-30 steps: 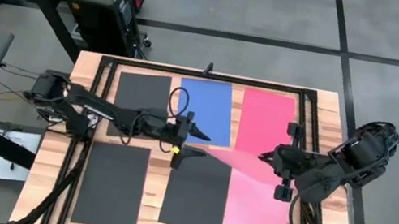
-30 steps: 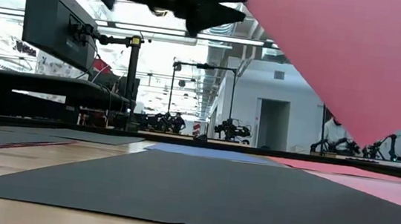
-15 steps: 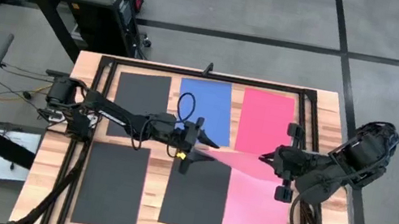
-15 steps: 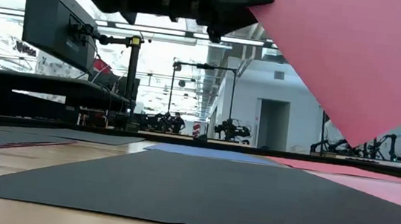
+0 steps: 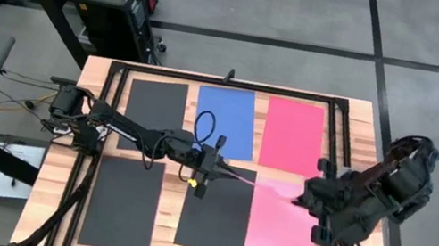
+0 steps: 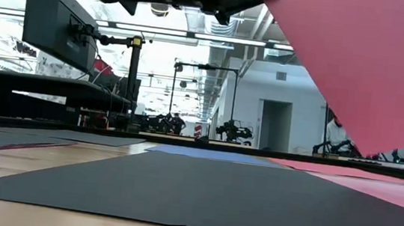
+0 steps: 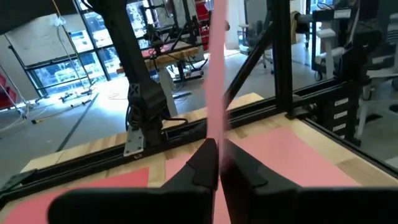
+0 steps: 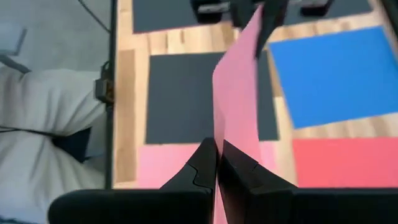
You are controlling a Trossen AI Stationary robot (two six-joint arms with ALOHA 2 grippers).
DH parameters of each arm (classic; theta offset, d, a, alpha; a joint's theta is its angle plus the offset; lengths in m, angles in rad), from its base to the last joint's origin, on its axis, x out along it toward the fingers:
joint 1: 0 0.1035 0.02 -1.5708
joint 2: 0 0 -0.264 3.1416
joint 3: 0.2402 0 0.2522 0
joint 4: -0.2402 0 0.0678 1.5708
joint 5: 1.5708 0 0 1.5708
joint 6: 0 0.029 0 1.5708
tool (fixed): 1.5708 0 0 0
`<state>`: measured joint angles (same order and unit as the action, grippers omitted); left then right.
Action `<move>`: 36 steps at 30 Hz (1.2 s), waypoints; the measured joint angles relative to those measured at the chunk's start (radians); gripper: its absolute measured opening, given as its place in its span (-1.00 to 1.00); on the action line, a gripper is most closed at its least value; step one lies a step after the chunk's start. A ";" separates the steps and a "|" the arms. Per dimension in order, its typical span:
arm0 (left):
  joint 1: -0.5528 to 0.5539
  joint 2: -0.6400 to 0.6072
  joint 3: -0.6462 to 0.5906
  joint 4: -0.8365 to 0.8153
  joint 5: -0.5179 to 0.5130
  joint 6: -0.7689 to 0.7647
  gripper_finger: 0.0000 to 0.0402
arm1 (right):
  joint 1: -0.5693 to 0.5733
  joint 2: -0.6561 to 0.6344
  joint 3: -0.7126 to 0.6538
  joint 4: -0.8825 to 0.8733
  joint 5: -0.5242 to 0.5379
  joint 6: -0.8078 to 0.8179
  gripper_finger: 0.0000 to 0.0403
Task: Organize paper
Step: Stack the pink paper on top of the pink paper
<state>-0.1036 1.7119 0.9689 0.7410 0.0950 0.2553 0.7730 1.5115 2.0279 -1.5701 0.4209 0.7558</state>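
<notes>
Mid-frame in the high view, the left gripper (image 5: 216, 169) was clamped on one end of a lifted pink sheet (image 5: 259, 182), and the right gripper (image 5: 307, 203), at centre right, pinched the other end. The sheet hung between them above the pink paper (image 5: 280, 242) lying at lower right.

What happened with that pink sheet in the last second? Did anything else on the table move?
The left gripper reached toward the right and closed on the free edge of the lifted pink sheet, which the right gripper kept pinching while drawing back a little. The black sheets, blue sheet and red sheet stayed flat where they were.
</notes>
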 joint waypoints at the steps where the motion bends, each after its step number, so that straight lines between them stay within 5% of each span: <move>1: -0.001 0.000 0.015 -0.019 0.000 0.011 -1.00 | 0.009 0.001 -0.006 -0.001 -0.001 0.012 -1.00; 6: -0.027 0.000 0.098 -0.169 -0.012 0.072 -1.00 | 0.032 0.001 -0.074 -0.001 0.002 0.056 -1.00; 15: -0.095 -0.028 0.177 -0.441 -0.152 0.124 -1.00 | 0.100 -0.009 -0.286 0.201 0.259 -0.024 -1.00; 23: -0.114 -0.050 0.180 -0.431 -0.189 0.142 -1.00 | 0.170 -0.139 -0.492 0.476 0.316 -0.024 -1.00; 33: -0.112 -0.051 0.180 -0.346 -0.200 0.193 -1.00 | 0.322 -0.420 -0.936 0.953 0.487 -0.033 -1.00; 36: -0.111 -0.051 0.180 -0.303 -0.200 0.228 -1.00 | 0.341 -0.508 -1.034 0.982 0.493 -0.033 -1.00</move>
<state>-0.2150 1.6604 1.1492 0.4380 -0.1047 0.4834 1.1139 1.0034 0.9941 -0.5882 0.9142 0.7227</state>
